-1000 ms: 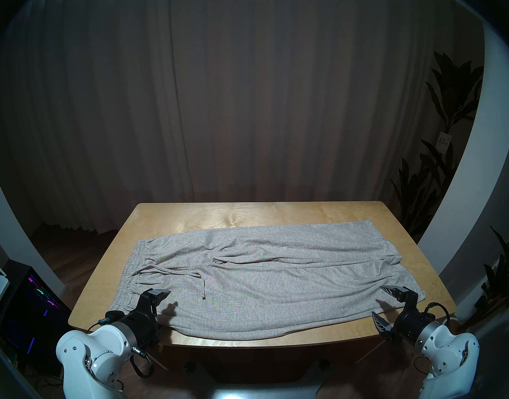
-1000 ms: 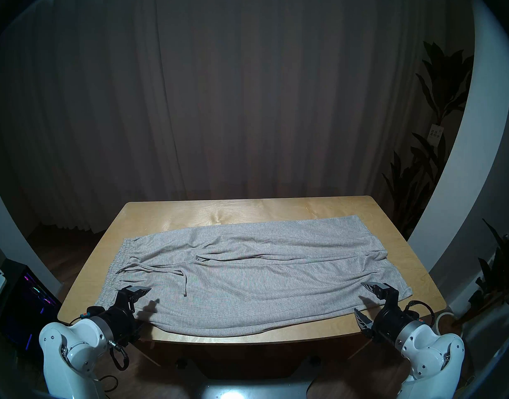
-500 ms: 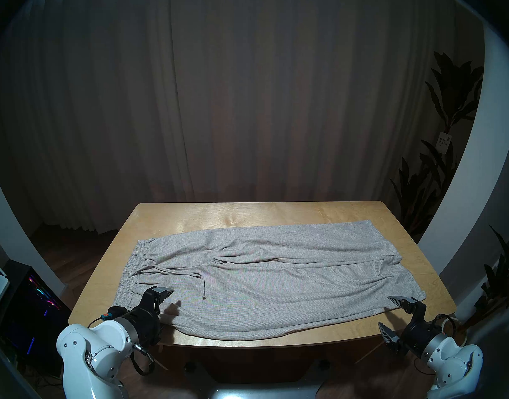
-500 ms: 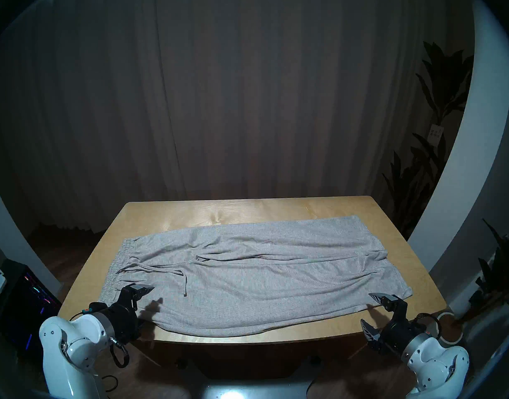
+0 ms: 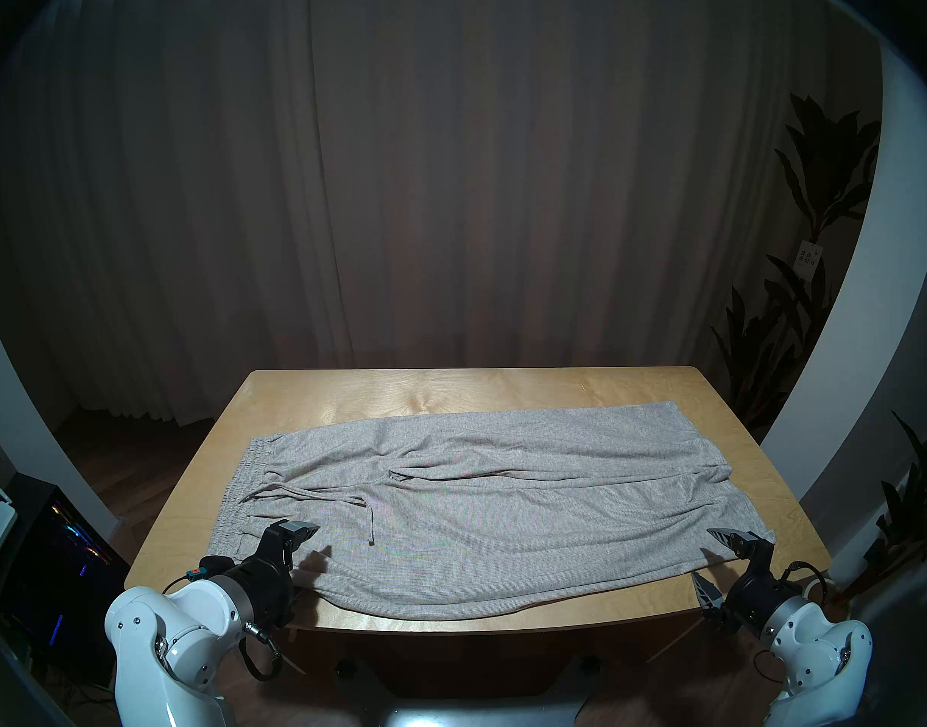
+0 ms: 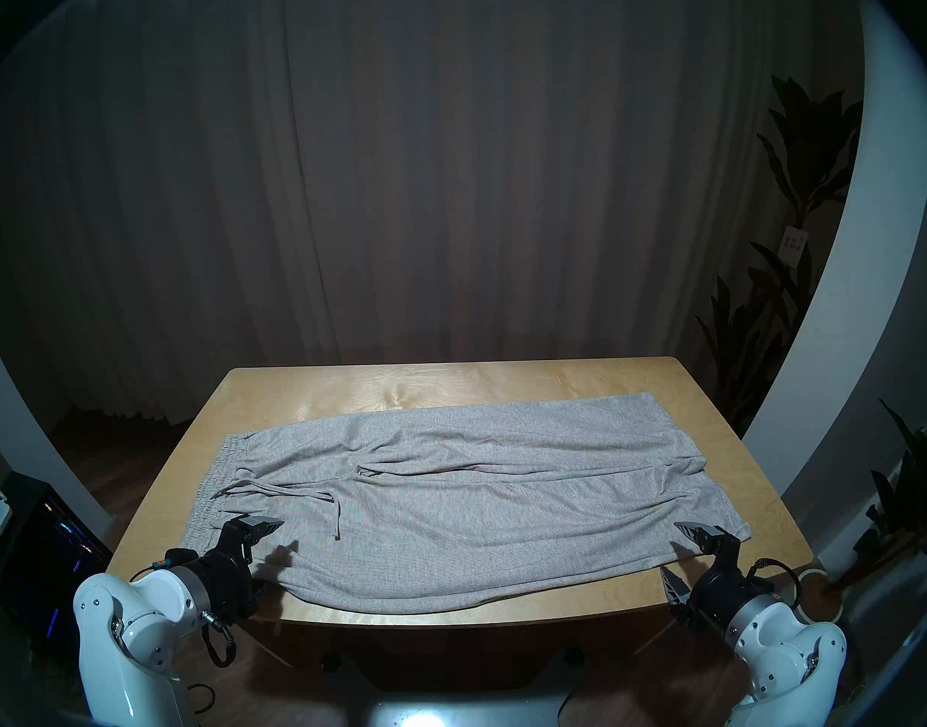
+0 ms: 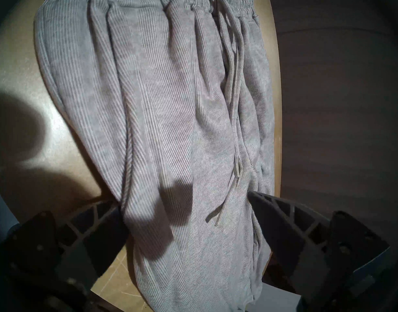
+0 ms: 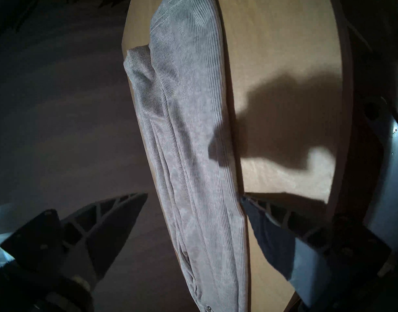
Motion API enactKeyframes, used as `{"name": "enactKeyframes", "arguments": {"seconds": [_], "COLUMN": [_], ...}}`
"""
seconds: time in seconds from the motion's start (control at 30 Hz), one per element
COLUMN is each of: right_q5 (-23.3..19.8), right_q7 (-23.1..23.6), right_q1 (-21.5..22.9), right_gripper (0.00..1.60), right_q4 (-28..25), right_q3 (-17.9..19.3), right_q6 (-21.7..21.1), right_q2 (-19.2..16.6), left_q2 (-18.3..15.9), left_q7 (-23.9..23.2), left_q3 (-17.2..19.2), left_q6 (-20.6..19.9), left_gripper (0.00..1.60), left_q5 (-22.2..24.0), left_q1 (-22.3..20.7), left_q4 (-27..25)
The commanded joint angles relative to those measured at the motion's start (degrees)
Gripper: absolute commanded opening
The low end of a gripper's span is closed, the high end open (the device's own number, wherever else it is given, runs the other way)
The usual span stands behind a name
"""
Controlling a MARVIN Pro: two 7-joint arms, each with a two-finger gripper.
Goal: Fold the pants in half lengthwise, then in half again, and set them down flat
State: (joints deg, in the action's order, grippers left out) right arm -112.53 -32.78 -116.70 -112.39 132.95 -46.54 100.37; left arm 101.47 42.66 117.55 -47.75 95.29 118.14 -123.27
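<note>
I have the pants (image 5: 482, 505) lying unfolded on the table (image 5: 450, 390), both the left gripper (image 5: 299, 560) and the right gripper (image 5: 713, 566) wide apart and empty at the near edge, so I must now close them on that edge and carry it over.

I can read no text anywhere here. The one thing with print on it is a small white tag (image 5: 809, 257) hanging among the leaves of the tall plant (image 5: 818, 196) behind and to the right of my table (image 5: 503, 390); it bears a few dark marks, too small for me to make out.
</note>
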Motion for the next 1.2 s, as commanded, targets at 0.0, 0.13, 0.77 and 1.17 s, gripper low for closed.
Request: {"name": "enactKeyframes", "arguments": {"seconds": [0.0, 0.13, 0.77, 1.17], "right_q5": [2.78, 2.29, -1.25, -4.11], "right_q7": [0.35, 0.22, -1.1, -6.09], "right_q1": [2.17, 2.91, 4.68, 5.01], "right_gripper": [1.6, 1.6, 1.6, 1.6], "right_q4": [3.5, 4.75, 0.06, -4.08], "right_q3": [-1.9, -2.47, -2.91, -3.42], "right_q6": [1.54, 1.62, 2.63, 3.62], "right_q2": [-0.24, -0.67, -2.07, -2.54], "left_q2": [-0.8, -1.01, -1.58, -1.54], "left_q7": [-0.16, -0.06, -2.89, -3.96], "left_q3": [0.1, -0.39, -1.34, -1.19], "left_q6": [0.19, 0.32, 1.18, 2.06], "left_gripper": [1.6, 1.6, 1.6, 1.6], "left_q5": [-0.48, -1.1, -2.99, -3.25], "left_q1": [-1.25, -1.7, -2.55, -2.09], "left_q4": [2.02, 2.97, 4.75, 5.14]}}
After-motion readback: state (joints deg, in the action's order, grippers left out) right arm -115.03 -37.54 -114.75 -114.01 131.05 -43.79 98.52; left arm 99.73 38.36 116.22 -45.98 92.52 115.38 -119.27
